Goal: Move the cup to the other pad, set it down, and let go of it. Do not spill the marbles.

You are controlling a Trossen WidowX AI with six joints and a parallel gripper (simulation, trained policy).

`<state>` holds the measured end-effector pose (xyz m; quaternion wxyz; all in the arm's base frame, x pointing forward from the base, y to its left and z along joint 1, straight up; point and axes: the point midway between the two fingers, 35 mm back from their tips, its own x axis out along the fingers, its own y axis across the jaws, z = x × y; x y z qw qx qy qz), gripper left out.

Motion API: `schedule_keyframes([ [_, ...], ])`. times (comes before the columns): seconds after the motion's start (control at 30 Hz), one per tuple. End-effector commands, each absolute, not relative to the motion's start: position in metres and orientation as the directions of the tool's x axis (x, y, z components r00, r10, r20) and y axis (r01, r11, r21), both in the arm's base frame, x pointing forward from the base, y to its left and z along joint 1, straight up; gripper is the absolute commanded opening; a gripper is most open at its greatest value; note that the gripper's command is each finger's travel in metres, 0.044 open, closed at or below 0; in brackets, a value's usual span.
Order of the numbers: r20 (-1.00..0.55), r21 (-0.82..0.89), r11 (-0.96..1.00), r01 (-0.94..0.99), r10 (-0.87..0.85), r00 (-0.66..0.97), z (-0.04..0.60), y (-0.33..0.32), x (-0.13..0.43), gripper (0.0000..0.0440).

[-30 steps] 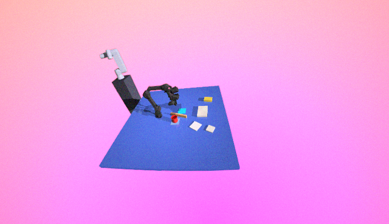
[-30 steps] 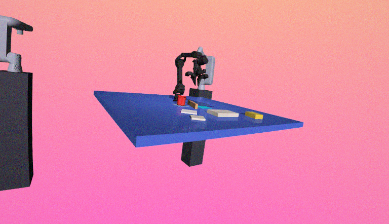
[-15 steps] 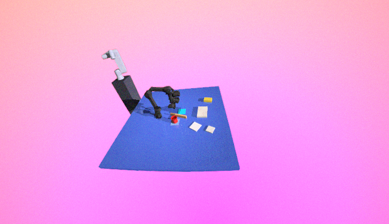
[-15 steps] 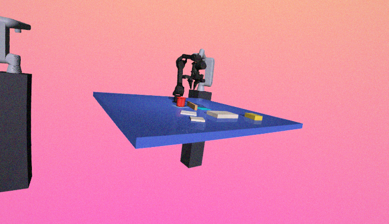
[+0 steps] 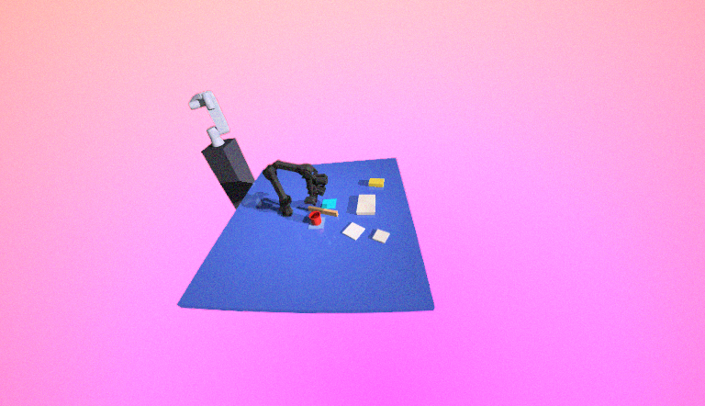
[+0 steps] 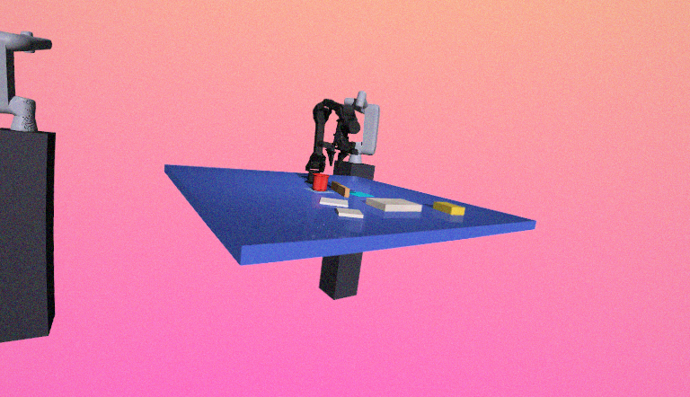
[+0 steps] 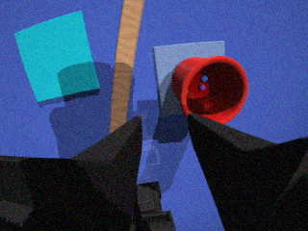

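A red cup (image 5: 315, 219) (image 6: 320, 182) (image 7: 179, 77) stands upright on the light blue-grey pad (image 5: 316, 226) (image 7: 164, 54). In the wrist view a few small marbles (image 7: 203, 83), blue and purple among them, lie inside it. The cyan pad (image 5: 329, 203) (image 6: 361, 194) (image 7: 58, 53) has nothing standing on it and lies across the wooden bar from the cup. My gripper (image 7: 165, 121) is partly open with nothing between its fingers. It hangs above the table; in the wrist view the right fingertip overlaps the cup's lower left rim, and whether they touch cannot be told.
A wooden bar (image 5: 323, 210) (image 6: 340, 189) (image 7: 124, 53) lies between the two pads. A large whitish block (image 5: 365, 204) (image 6: 393, 205), two smaller white tiles (image 5: 353, 231) (image 5: 381, 235) and a yellow block (image 5: 376, 183) (image 6: 448, 208) lie farther from the arm's base. Grey arms on dark pedestals stand beyond the table.
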<state>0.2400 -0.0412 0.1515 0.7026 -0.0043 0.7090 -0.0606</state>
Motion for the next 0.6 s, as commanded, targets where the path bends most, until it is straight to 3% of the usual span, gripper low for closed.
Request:
schedule_keyframes([
  [0.0, -0.995, -0.098, 0.993, 0.069, -0.096, -0.035, 0.142, -0.047, 0.239, 0.0160],
  [0.57, -0.992, -0.085, 0.996, -0.014, -0.086, -0.091, 0.097, -0.067, 0.233, 0.0174],
])
